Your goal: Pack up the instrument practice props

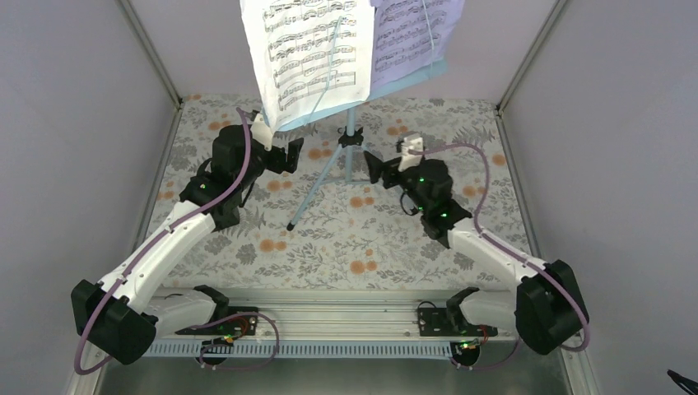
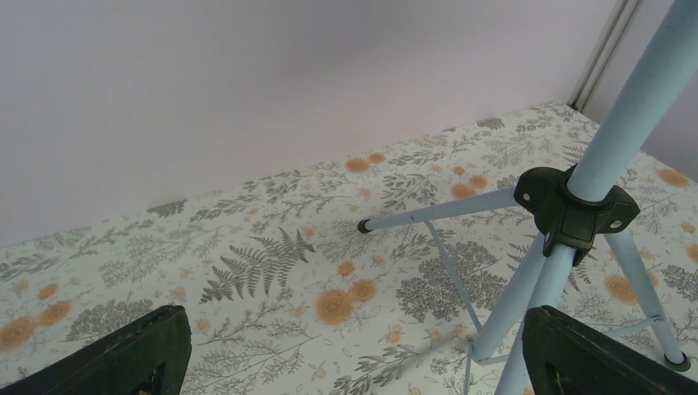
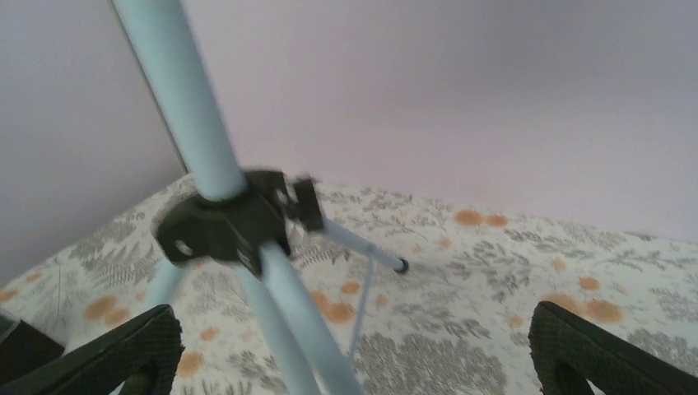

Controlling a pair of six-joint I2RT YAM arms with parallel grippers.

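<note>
1. Judging by how things lie, the packing has barely begun: the light blue tripod music stand [image 1: 349, 136] is upright on the desk with its legs spread, and nothing is folded or stowed.
2. Its tray, high above both sets of jaws, carries the lavender sheet of printed music [image 1: 411, 41]. A white sheet of printed music [image 1: 309, 49] hangs just beside it, and neither has been taken down.
3. The small black wedge-shaped box shows in no view, so I cannot tell whether it is already packed.
4. The left jaws are wide apart and hold nothing. The stand's black plastic leg hub [image 2: 576, 210] sits ahead of them and to their right, untouched.
5. The right jaws are also wide apart and empty. The same hub, slightly blurred there, lies ahead of them and to their left.
6. From above, the left arm [image 1: 177, 234] and right arm [image 1: 486, 243] flank the pole, with both jaws turned towards it, near but not touching.
7. What seems left is nearly everything: lifting off the sheets, collapsing the stand and putting the pieces away.
8. Below the jaws, the desk [image 1: 329, 239] wears a pale cloth printed with grey ferns and orange flowers.
9. Plain pale lilac walls [image 1: 82, 123] close in the sides and the far end beyond the jaws. A slotted metal rail [image 1: 346, 317] behind them carries the arm bases.
</note>
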